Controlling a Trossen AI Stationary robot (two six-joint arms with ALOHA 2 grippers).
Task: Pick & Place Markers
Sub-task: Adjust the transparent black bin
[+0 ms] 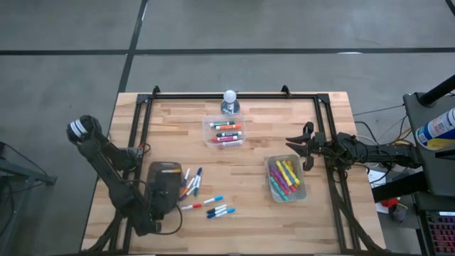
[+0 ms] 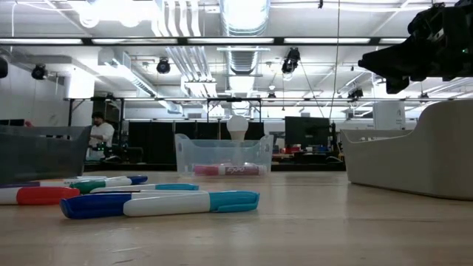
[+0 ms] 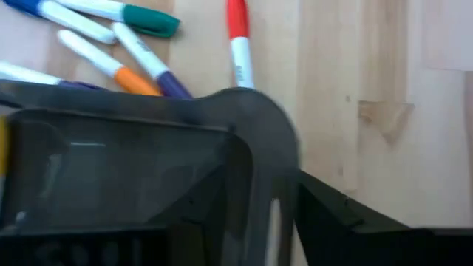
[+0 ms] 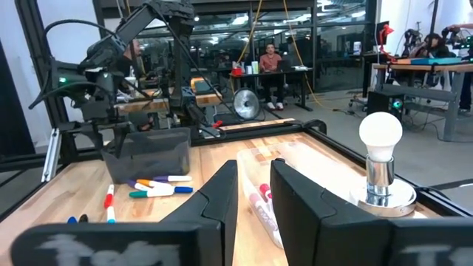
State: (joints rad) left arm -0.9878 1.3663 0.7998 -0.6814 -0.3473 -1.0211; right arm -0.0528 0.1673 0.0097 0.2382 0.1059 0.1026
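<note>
Table top-down: loose markers lie scattered lower left of centre, just right of the dark tray, about 10 of them.

2 tubs already hold markers: 1 upper centre with reds/oranges, 1 right of centre with pinks/yellows/greens.

Key relation: the loose pile is just beside the left gripper, which sits at the tray's lower edge, so left arm is far nearer. Pile lies to frame-right of it. Long axes mixed: the cluster by the tray runs diagonal, the 3 lower ones run near horizontal.

Left arm: folded low from the left table edge, wrist down over the tray. Its wrist view shows tray wall up close, with a red-capped marker and others beyond. Fingers: cannot tell.

Right gripper: raised at right edge, just beside the right tub, pointing toward frame-left; fingers slightly apart, nothing between them.
</note>
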